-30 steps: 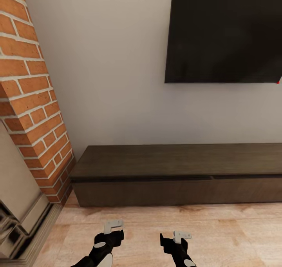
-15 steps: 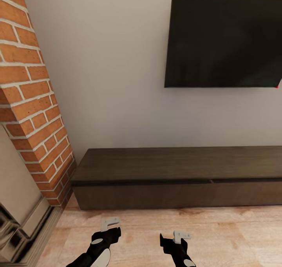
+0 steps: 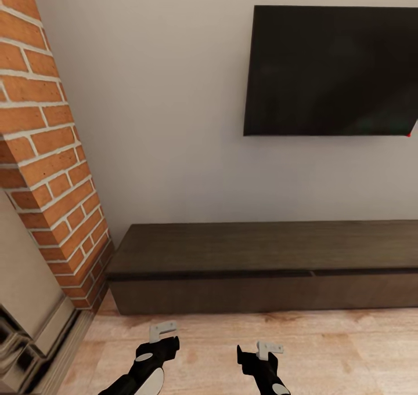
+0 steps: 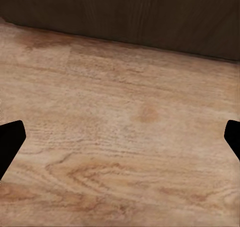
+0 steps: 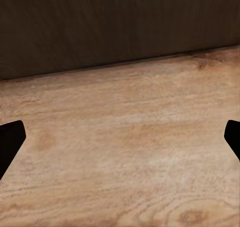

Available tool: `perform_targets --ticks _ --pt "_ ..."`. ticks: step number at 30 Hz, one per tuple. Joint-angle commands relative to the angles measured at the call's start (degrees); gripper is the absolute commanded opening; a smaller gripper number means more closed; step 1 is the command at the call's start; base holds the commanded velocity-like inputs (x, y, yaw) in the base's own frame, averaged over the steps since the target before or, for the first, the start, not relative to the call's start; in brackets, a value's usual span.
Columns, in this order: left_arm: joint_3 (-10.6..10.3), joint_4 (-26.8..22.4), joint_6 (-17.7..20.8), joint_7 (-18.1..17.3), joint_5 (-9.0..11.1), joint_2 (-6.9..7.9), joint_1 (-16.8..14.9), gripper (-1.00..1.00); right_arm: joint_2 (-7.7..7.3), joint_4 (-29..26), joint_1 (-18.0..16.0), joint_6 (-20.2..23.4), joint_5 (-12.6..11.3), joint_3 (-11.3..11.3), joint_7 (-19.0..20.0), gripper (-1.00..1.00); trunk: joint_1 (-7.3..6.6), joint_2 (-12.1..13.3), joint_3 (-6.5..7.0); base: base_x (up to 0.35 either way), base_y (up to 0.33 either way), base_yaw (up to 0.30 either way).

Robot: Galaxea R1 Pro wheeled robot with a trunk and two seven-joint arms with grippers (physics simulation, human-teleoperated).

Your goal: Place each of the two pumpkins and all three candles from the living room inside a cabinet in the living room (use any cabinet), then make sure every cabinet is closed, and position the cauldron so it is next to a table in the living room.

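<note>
Against the wall, the cabinet [image 3: 261,267] is sitting with its drawers shut. Left gripper [image 3: 164,332] and right gripper [image 3: 262,348] are hovering over the floor [image 3: 348,348], fingers spread wide, carrying nothing. Judging by this, the loading is looking unstarted.

Bare floor [image 3: 325,348] fronts the closed cabinet [image 3: 261,290].

The cabinet [image 3: 261,264] and the television [image 3: 334,70] both run off the head view's right edge. The brick fireplace [image 3: 40,169] is cut at the left edge — and both arms at the bottom.
</note>
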Motion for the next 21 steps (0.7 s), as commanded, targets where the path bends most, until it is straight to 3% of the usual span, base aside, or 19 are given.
perform_targets --ticks 1,21 --pt "-0.2 -0.1 0.2 0.4 0.2 0.07 -0.1 1.00 0.01 0.0 0.0 -0.1 -0.2 0.5 -0.4 1.00 -0.23 0.4 0.13 0.000 0.000 0.000" --pt "-0.2 0.3 0.1 0.5 0.2 -0.04 -0.1 1.00 -0.06 0.0 0.0 -0.2 -0.3 0.5 -0.4 1.00 -4.63 8.4 3.72 0.000 0.000 0.000"
